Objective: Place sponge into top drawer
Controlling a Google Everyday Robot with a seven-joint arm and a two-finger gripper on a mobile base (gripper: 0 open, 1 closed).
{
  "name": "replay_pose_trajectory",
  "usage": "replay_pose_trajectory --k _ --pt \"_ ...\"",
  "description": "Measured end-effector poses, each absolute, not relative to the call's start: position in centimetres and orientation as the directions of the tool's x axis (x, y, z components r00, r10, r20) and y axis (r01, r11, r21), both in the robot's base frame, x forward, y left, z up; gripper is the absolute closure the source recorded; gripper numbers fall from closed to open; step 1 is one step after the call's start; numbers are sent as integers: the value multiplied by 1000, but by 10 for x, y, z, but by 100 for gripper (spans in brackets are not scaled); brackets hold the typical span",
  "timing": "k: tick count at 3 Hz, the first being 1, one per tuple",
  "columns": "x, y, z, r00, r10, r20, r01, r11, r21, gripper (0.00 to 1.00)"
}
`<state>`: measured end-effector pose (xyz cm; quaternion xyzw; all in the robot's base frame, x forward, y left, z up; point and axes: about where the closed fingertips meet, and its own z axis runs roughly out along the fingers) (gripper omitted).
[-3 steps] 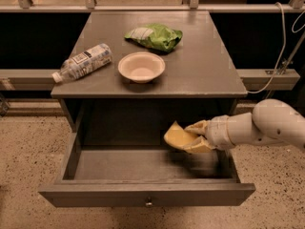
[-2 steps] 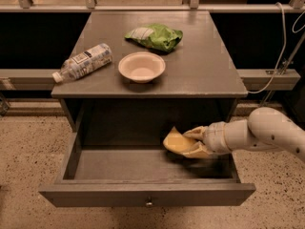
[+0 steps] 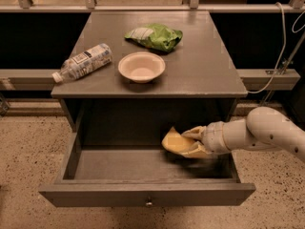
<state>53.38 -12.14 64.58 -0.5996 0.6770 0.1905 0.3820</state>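
Note:
The top drawer (image 3: 143, 194) is pulled open under the grey cabinet; its flat front panel has a small round knob (image 3: 149, 203). My gripper (image 3: 187, 142) reaches in from the right, over the right part of the drawer's inside. It is opening around the yellow sponge (image 3: 172, 141), which sticks out to the left between the pale fingers (image 3: 195, 132). The sponge hangs tilted just above the drawer floor.
On the cabinet top (image 3: 205, 70) lie a plastic water bottle (image 3: 83, 62) on its side at the left, a white bowl (image 3: 141, 66) in the middle and a green chip bag (image 3: 155, 36) behind it. A white cable (image 3: 281, 46) hangs at the right.
My gripper has moved a little lower inside the drawer, opening around the sponge. Nothing on the cabinet top has moved.

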Motion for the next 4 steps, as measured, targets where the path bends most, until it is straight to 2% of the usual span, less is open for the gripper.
replay_pose_trajectory --k 1,2,3,4 --pt "533 -119 645 12 -665 -747 -959 204 -198 28" --pt "533 -117 644 13 -665 -747 -960 202 -196 4" --pt "533 -116 644 14 -664 -747 -960 200 -196 0" --pt "533 -116 644 14 -664 -747 -960 200 -196 0"
